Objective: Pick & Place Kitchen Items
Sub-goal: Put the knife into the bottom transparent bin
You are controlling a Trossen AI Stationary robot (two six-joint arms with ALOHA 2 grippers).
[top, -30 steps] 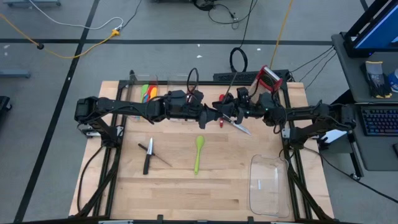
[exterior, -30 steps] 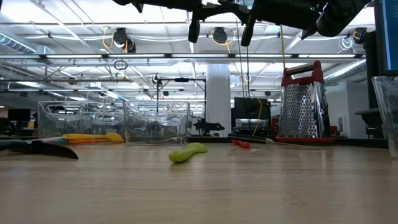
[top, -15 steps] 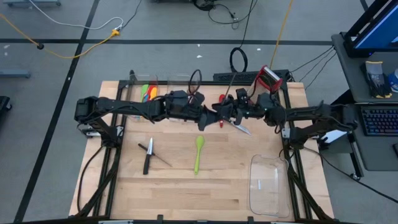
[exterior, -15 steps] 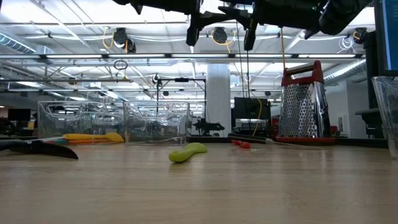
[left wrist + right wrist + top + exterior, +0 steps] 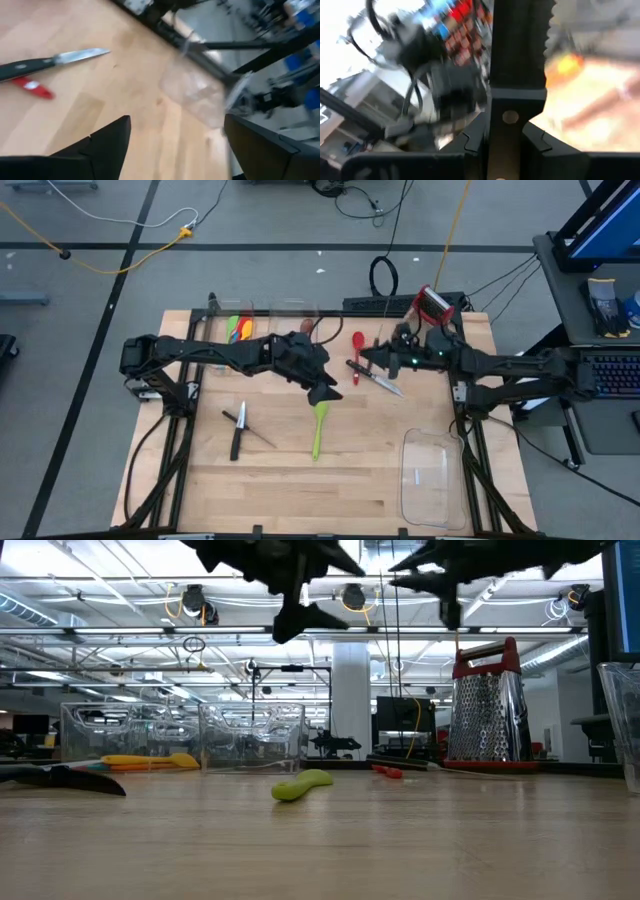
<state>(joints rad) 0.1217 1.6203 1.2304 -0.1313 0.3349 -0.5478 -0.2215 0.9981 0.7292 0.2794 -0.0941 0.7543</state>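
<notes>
My right pincer (image 5: 512, 145) is clamped on a stiff, slippery steel knife (image 5: 517, 60) by its black handle, while my left pincer (image 5: 172, 145) gapes apart above the table (image 5: 300, 480).

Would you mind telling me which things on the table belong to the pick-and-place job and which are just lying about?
Job: green spatula; red spoon; steel knife beside it; black-handled knives on the left; serrated knife gripped in the right tool; clear bin.
Lying about: box grater.
</notes>
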